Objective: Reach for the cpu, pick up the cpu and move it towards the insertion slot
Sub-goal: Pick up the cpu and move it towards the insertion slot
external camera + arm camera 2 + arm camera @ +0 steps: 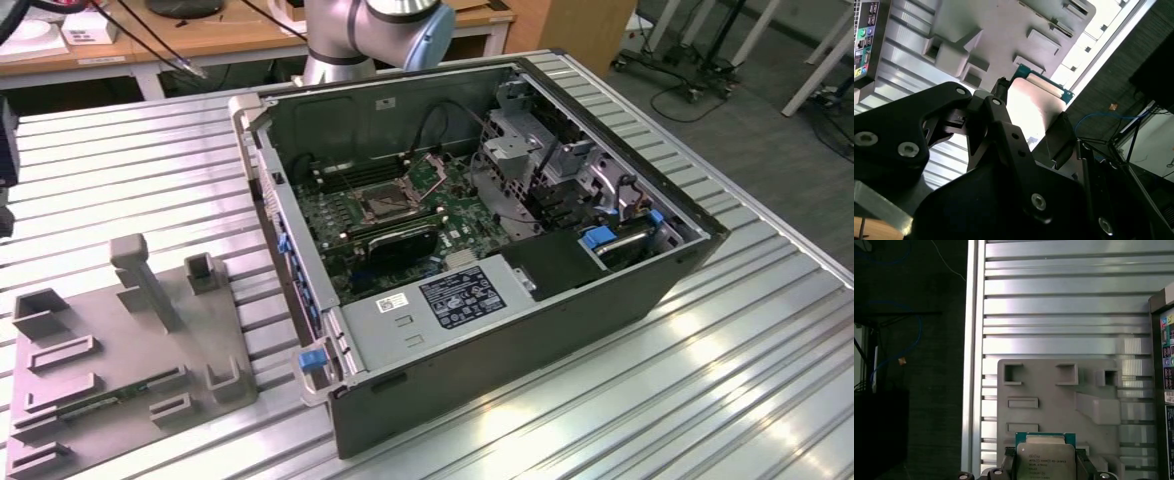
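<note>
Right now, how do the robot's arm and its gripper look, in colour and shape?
The silver-grey, round-jointed metal arm has a light blue cap. The matte black metal gripper is built of flat angular links with silver screw heads; its jaws are black too.

Ribbed metal table (754, 335), open computer case (534, 345) and grey tray (114, 365) atop

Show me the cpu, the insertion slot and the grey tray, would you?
cpu (1046, 461): first wrist view, middle of its silvery top face.
insertion slot (378, 203): exterior view, dark centre inside silver frame.
grey tray (134, 348): exterior view, bare flat surface.
</note>
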Tool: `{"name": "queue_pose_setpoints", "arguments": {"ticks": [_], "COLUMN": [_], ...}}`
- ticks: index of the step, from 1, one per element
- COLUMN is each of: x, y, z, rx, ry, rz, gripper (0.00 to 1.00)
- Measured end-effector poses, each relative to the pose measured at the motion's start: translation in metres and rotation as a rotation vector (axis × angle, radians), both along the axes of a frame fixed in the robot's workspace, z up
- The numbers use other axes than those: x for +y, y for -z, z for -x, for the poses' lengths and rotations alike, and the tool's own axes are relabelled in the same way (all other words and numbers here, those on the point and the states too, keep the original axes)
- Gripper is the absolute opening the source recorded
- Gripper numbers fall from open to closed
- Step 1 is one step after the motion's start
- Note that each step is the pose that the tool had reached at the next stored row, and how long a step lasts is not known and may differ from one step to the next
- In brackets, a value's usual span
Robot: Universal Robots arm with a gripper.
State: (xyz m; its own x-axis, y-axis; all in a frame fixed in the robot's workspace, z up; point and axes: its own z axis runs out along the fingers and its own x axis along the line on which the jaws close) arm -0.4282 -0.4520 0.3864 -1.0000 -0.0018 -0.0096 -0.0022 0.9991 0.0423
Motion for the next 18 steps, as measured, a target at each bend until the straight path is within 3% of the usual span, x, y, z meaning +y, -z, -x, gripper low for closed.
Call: {"name": "queue_pose_setpoints", "arguments": {"ticks": [18], "x": [0.0], "y": [0.0], "z": [-0.0222], "rx": [0.0002], "ry": [0.0], "rz": [0.0], "gripper": [0.55]}}
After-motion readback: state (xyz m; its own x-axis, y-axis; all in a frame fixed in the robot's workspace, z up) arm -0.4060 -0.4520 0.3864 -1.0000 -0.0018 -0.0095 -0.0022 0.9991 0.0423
